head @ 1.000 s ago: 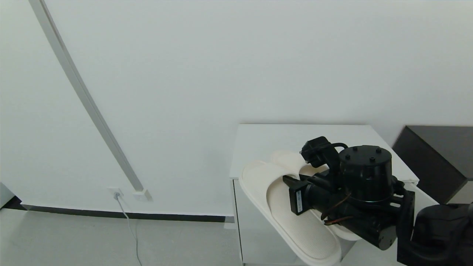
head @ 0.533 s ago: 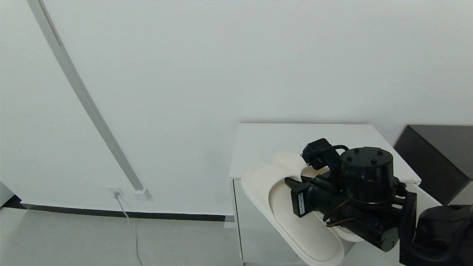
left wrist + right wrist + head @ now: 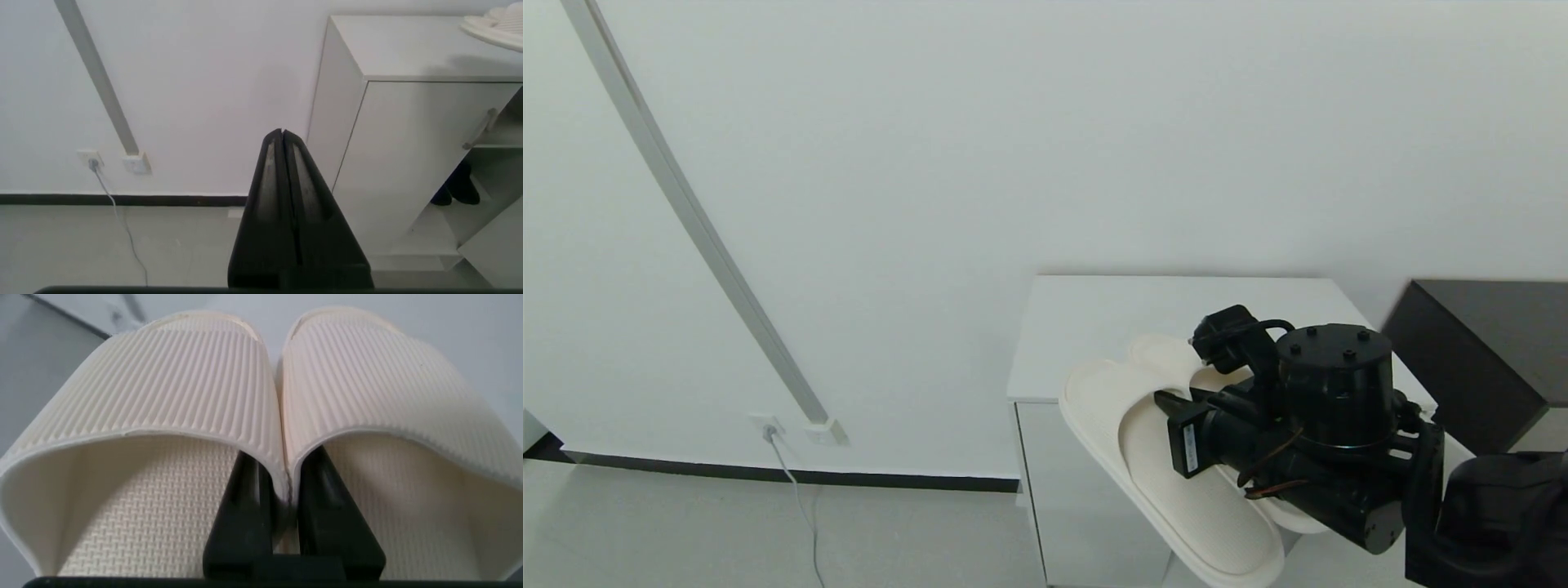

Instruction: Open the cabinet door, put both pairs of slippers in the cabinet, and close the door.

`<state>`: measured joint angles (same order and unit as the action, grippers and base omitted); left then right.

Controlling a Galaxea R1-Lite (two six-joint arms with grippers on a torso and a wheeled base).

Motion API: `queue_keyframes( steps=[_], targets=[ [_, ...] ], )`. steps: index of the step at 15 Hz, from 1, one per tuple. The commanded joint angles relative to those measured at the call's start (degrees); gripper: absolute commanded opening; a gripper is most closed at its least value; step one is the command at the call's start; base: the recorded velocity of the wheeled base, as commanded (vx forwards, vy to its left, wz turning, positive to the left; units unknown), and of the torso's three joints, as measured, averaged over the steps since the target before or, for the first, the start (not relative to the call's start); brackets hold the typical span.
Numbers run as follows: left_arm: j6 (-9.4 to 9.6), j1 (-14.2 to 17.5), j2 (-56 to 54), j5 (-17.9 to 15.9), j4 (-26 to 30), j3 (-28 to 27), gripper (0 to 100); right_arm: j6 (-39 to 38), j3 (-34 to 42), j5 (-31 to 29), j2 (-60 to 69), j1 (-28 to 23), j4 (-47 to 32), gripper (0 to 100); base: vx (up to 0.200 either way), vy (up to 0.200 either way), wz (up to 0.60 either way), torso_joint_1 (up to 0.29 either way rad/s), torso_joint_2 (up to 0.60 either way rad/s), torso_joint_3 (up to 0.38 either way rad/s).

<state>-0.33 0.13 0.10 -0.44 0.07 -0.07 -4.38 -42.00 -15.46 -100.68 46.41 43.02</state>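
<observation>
A pair of cream slippers (image 3: 1168,465) hangs in front of the white cabinet (image 3: 1111,318), overlapping its front top edge. My right gripper (image 3: 282,502) is shut on the pair, pinching the two inner strap edges (image 3: 282,416) together between its fingers (image 3: 245,506). In the head view the right gripper (image 3: 1188,400) sits at the slippers' straps. My left gripper (image 3: 283,135) is shut with nothing in it, low and off the side of the cabinet (image 3: 409,147). Past the handle (image 3: 482,126) an open compartment holds dark shoes (image 3: 458,188). A cream slipper edge (image 3: 498,24) shows over the cabinet top.
A dark block (image 3: 1478,351) stands just right of the cabinet. A grey cable duct (image 3: 686,212) runs down the wall to a socket (image 3: 768,425) with a trailing cable (image 3: 796,498). Bare floor lies left of the cabinet.
The head view has shifted: cabinet and wall have slid a little left in the picture. The right gripper still holds the slippers in the same pose.
</observation>
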Motion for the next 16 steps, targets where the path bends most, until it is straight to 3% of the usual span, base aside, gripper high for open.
queue_keyframes(
  steps=[1, 13, 16],
  targets=[
    [-0.02, -0.05, -0.01, 0.00, 0.01, -0.01, 0, -0.02, -0.02, 0.08, -0.13, 0.17, 0.05, 0, 0.000, -0.200, 0.00, 0.002, -0.01, -0.002],
    [-0.02, -0.05, -0.01, -0.09, 0.01, -0.01, 0, 0.07, 0.60, -0.01, 0.57, 0.08, 0.05, 0, 0.000, -0.200, 0.00, 0.002, 0.00, 0.002],
    [-0.02, -0.05, -0.01, -0.09, 0.01, -0.01, 0, 0.07, 0.60, -0.01, 0.57, -0.27, 0.05, 0, 0.000, 0.000, 0.00, 0.000, 0.00, 0.000]
  ],
)
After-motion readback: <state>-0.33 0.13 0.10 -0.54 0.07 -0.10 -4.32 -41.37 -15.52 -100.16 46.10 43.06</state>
